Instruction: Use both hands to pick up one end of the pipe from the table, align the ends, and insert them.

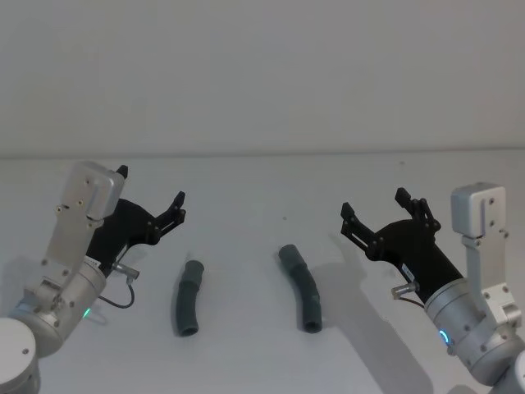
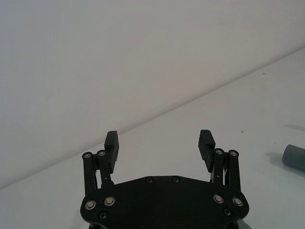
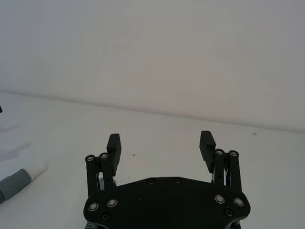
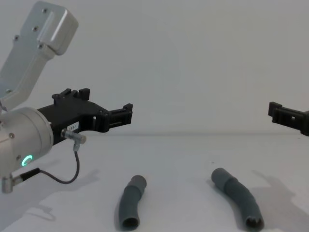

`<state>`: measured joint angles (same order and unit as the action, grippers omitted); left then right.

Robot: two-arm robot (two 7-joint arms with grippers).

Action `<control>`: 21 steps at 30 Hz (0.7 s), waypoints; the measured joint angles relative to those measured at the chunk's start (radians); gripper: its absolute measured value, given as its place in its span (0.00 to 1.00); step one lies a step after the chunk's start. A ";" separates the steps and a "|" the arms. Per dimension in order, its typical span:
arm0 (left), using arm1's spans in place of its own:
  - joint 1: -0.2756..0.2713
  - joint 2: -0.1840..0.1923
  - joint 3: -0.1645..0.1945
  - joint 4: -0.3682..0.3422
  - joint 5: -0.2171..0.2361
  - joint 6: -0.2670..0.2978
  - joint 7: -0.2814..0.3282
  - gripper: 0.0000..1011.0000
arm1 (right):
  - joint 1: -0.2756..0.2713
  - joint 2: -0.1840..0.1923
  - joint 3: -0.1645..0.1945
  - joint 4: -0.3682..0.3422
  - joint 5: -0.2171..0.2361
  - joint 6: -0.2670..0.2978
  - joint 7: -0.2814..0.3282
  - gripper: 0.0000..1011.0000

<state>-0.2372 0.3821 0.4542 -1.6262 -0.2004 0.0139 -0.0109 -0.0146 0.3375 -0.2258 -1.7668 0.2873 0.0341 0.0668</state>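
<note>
**benchlurker:** So what's the state of play? Have your grippers got hold of the pipe or not?

**me:** Nope, neither one is touching it. My left gripper (image 1: pixel 152 187) hangs in the air over the left side of the table (image 1: pixel 262 361), with its fingers spread wide and nothing between them. My right gripper (image 1: pixel 374 203) is the same deal over the right side: wide open and empty. Both are angled in toward the middle and the far edge.

**benchlurker:** And the two hose bits?

**me:** Both lie flat on the table in the middle stretch, closer to the near edge than the far one. They're side by side but clearly apart. The left pipe piece (image 1: pixel 189 297) has a slight bend and sits near my left gripper, a bit toward the near edge from it. The right pipe piece (image 1: pixel 301 286) curves more and looks longer. It lies between the table's middle and my right gripper. From the chest view, each one points an open end toward the near edge — one on the left piece (image 4: pixel 129 223) and one on the right (image 4: pixel 253 223).

My right wrist view also catches a grey cuff (image 3: pixel 12 186). It's lying on the table, well clear of my fingers. I can't say for sure which piece it belongs to.
</note>
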 joint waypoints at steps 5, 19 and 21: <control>0.000 0.000 0.000 0.000 0.000 0.000 0.000 0.99 | 0.000 0.000 0.000 0.000 0.000 0.000 0.000 0.99; 0.000 0.000 0.000 0.000 0.000 0.000 0.000 0.99 | 0.004 0.001 0.005 -0.015 0.012 0.038 0.007 0.99; 0.000 0.000 0.000 0.000 0.000 0.000 0.000 0.99 | 0.007 0.002 0.007 -0.022 0.018 0.061 0.010 0.99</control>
<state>-0.2372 0.3821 0.4542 -1.6262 -0.2004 0.0139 -0.0109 -0.0078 0.3399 -0.2186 -1.7889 0.3058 0.0946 0.0765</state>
